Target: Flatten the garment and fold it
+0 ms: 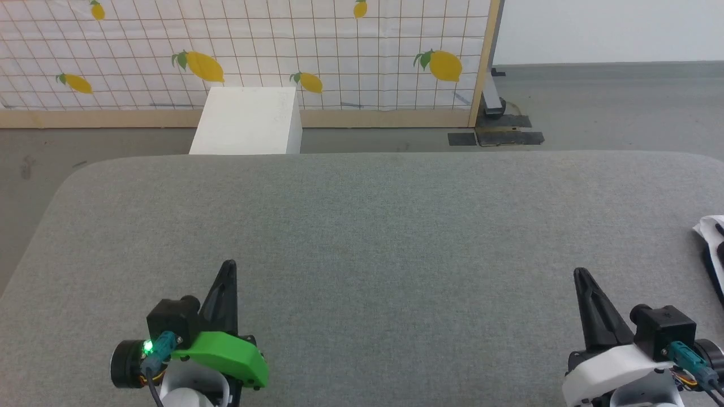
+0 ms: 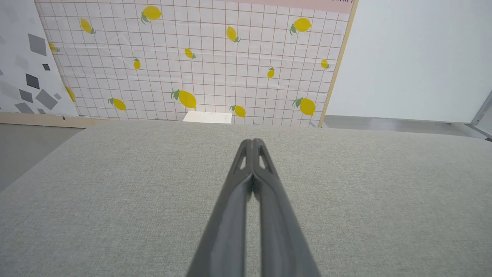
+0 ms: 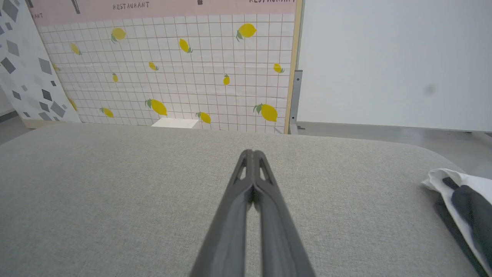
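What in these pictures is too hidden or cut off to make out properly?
- Garment: head and right wrist views, cut off by the right edge; whether it lies flat or crumpled is unclear.
- White box: head view, base hidden behind the grey table.
- Grey table: head view, right end runs off the edge.

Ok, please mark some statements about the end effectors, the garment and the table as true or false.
1. The left end effector and the right end effector are both shut. True.
2. The garment lies at the right edge of the table. True.
3. The right end effector grips the garment. False: it holds nothing; the garment lies apart, to its right.
4. The garment is spread across the table's middle. False: it lies at the right edge.
5. A white box stands beyond the table's far edge. True.
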Controlling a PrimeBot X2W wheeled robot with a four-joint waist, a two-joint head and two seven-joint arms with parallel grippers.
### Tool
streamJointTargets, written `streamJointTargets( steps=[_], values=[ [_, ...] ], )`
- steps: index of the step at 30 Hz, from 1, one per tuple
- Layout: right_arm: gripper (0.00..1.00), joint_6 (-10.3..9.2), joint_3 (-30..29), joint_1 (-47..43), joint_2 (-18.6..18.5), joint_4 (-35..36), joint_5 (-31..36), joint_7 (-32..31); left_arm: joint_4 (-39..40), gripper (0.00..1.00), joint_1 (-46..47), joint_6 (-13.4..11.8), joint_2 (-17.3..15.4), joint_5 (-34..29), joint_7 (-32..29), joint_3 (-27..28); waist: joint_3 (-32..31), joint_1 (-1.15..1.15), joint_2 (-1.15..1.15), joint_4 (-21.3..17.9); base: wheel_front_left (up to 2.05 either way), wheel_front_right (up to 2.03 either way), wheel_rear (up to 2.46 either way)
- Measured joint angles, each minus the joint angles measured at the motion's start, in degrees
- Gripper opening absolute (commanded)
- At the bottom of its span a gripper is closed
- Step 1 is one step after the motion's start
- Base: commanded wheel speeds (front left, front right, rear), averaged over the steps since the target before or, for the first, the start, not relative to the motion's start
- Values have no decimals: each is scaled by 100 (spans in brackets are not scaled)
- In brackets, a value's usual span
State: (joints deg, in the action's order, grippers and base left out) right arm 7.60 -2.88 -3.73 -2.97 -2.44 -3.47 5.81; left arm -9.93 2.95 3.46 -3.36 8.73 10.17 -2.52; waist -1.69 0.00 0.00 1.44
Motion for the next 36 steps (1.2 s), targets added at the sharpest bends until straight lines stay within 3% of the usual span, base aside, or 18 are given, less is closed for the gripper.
streamJointTargets(
  steps=[36],
  values=[
    [0, 0, 113, 108, 0, 92, 141, -230, 399, 0, -80, -134, 2, -337, -414, 100, 70, 0, 0, -60, 0, 0, 0]
  ],
)
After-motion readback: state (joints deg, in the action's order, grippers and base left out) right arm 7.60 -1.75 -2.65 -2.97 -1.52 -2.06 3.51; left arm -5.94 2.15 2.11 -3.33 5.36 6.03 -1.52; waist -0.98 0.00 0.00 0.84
